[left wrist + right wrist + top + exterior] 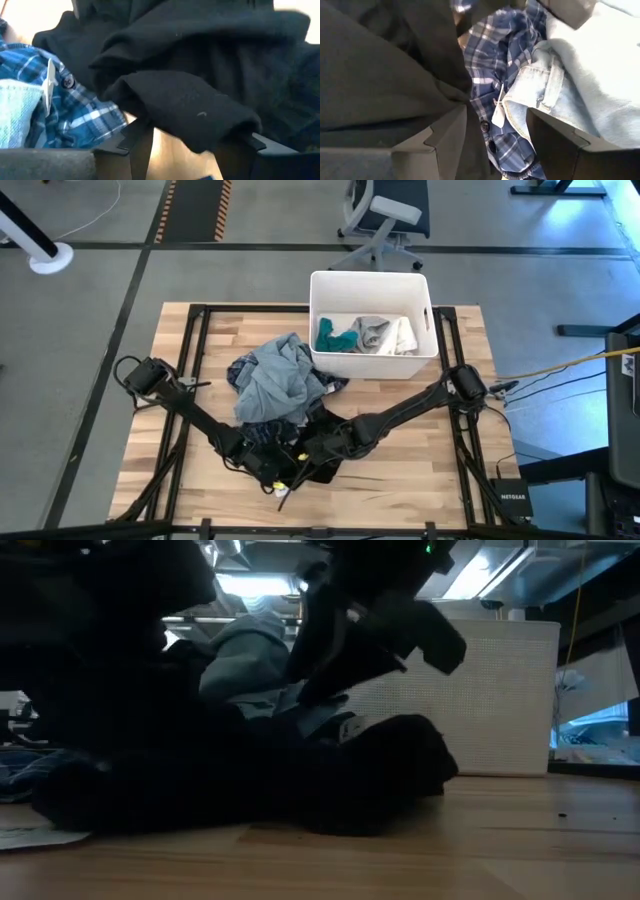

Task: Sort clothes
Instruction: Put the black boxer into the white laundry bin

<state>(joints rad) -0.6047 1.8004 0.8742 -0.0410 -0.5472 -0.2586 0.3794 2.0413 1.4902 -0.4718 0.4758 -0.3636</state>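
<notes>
The clothes lie heaped mid-table: a light blue-grey garment (pixel 275 375) on top, a dark blue plaid one (pixel 240 370) beside it and a black one (pixel 318 470) at the near side. Teal (pixel 335 338) and white (pixel 385 335) pieces lie in the white bin (pixel 370 280). My left gripper (pixel 192 142) is open, one finger on each side of a fold of the black garment (pixel 190 107). My right gripper (pixel 495 135) is open over the plaid garment (pixel 492 60) and a light blue waistband (pixel 532 90), slanting down. My left gripper comes slanting down at the black garment's fold (pixel 200 125), which lies across the gap and covers both fingertips; whether the fingers touch it I cannot tell. My right gripper has both fingers in the air above the cloth (pixel 395 90); the plaid cloth with its white tag (pixel 498 112) lies under the gap, not pinched.
The white bin stands at the table's far right, close behind the heap. Bare wooden tabletop (pixel 420 470) shows at the near right and at the left (pixel 180 350). A small white scrap (pixel 283 492) lies on the table by the left gripper.
</notes>
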